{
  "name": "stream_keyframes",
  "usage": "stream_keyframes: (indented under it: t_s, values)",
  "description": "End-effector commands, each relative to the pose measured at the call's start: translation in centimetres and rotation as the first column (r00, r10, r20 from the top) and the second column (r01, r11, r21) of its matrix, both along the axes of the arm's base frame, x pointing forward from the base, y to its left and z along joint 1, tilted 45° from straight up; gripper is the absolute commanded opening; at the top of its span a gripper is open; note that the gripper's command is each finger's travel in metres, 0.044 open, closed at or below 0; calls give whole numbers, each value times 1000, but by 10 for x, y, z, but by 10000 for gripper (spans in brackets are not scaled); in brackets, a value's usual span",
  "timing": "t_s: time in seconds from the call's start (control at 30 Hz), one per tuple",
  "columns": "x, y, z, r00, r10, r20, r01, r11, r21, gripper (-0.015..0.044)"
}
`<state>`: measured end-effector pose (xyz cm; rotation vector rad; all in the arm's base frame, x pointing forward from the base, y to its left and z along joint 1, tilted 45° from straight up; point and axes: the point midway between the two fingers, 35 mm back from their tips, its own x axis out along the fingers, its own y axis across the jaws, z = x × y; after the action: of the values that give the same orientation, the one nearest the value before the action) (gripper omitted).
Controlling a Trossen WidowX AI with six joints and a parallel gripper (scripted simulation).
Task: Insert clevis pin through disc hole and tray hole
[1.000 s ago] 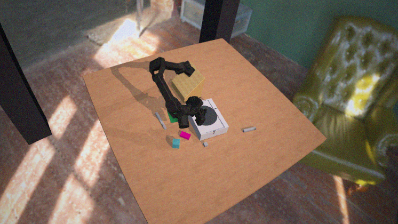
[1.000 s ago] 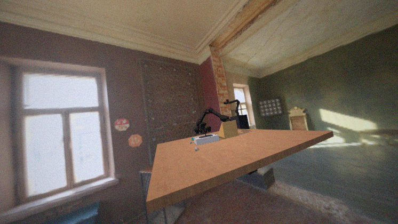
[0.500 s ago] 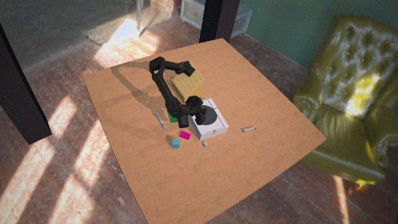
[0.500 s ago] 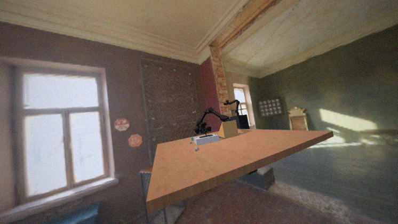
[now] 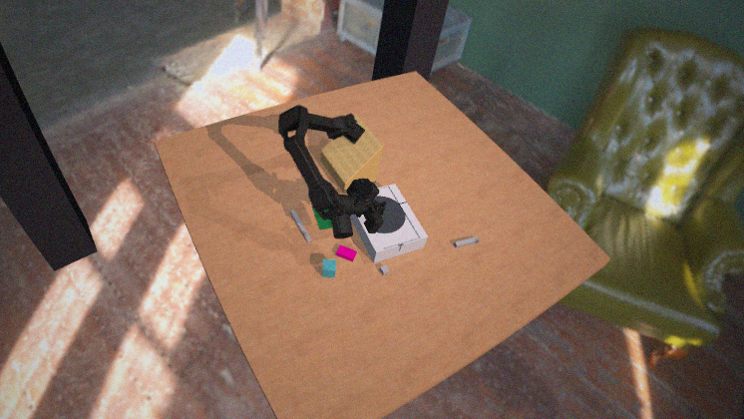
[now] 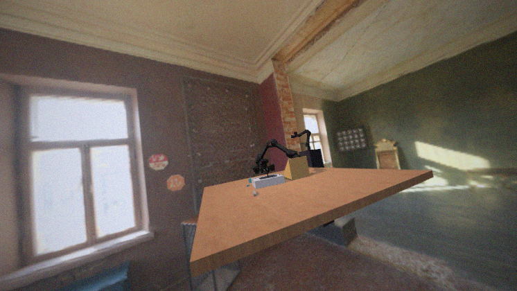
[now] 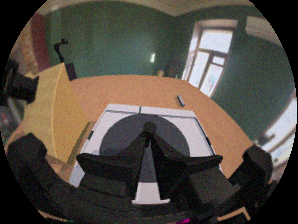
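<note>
My gripper (image 5: 384,209) (image 7: 148,133) is shut on the pin, low over the middle of the disc. The pin's dark round head (image 7: 149,127) shows at the fingertips in the wrist view. A thin dark line under the fingers shows in the exterior view, but the pin's lower end and both holes are hidden, so I cannot tell whether it is in them. The dark grey disc (image 5: 398,216) (image 7: 116,135) lies flat in the tray. The white-grey tray (image 5: 399,250) (image 6: 269,183) (image 7: 199,135) stands on the table.
A yellow wedge block (image 5: 349,155) (image 6: 299,168) (image 7: 56,112) stands beside the tray. A grey rod (image 5: 300,225), green block (image 5: 323,222), magenta block (image 5: 346,252), teal block (image 5: 328,267), small grey cube (image 5: 384,269) and grey cylinder (image 5: 465,241) (image 7: 180,100) lie around it.
</note>
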<state>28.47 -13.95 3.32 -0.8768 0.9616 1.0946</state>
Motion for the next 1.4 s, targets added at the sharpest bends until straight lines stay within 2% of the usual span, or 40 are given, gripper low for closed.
stream_keyframes:
  t_s: [0.0, 1.37]
  values:
    - [-3, 0, -1, 1000, 3, -3, -3, 1000, 0, 0]
    - [-10, 3, -3, 1000, 3, -4, -3, 1000, 0, 0]
